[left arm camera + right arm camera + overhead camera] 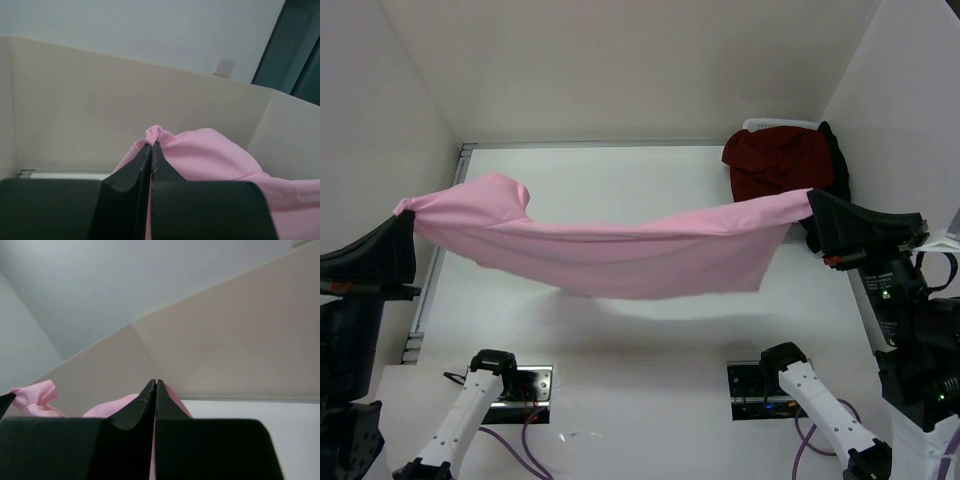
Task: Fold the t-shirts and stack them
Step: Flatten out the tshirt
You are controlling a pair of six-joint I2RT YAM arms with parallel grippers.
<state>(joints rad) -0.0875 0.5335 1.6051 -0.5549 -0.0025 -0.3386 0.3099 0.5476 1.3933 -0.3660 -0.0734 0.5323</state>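
A light pink t-shirt (pixel 620 250) hangs stretched in the air above the table, sagging in the middle. My left gripper (pixel 408 218) is shut on its left end. My right gripper (pixel 812 205) is shut on its right end. In the left wrist view the pink t-shirt (pixel 210 155) bunches out past my closed left gripper (pixel 151 143). In the right wrist view the pink cloth (pixel 107 405) shows behind my closed right gripper (pixel 155 381). A dark red t-shirt (pixel 775 162) lies crumpled at the back right, with a black t-shirt (pixel 838 165) beside it.
White walls (pixel 620 60) enclose the white table (pixel 620 330) at the back and on both sides. A metal rail (pixel 425 300) runs along the table's left edge. The two arm bases (pixel 510 385) sit at the near edge with purple cables.
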